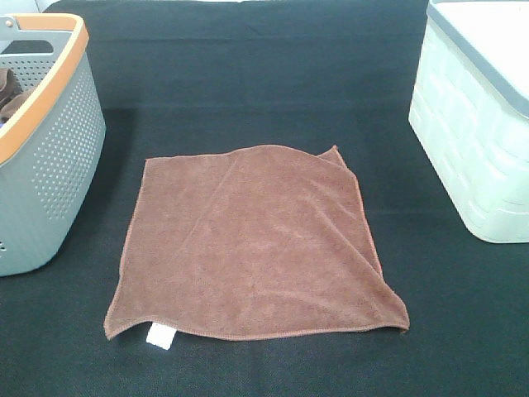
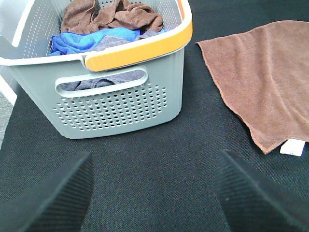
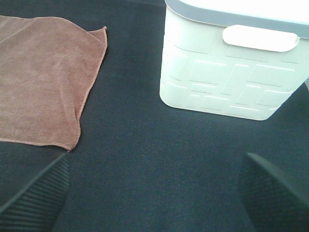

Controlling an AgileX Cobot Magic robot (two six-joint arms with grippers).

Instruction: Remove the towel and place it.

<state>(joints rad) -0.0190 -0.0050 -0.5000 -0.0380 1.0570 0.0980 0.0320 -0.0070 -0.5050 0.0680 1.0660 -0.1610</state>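
A: Where do we find the towel?

B: We see it spread flat on the black table cover, in the middle, between the two baskets and touching neither. Its small white tag sticks out from the near edge, toward the left corner.

A: And what stands around it?

B: On the left we have a grey perforated basket with an orange rim. In the left wrist view it holds crumpled cloths, brown ones on top of blue and grey. On the right stands a pale white basket with a grey rim and a moulded block pattern on its walls; we cannot see what is inside it.

A: Anything lying on the towel or blocking it?

B: We see its top bare. One far corner is curled up a little, and the right near corner is slightly lifted.

A: The claws?

B: The left gripper is released, its dark ribbed fingers spread wide above bare cover beside the grey basket. The right gripper is also released, hanging between the towel's corner and the white basket, holding nothing.
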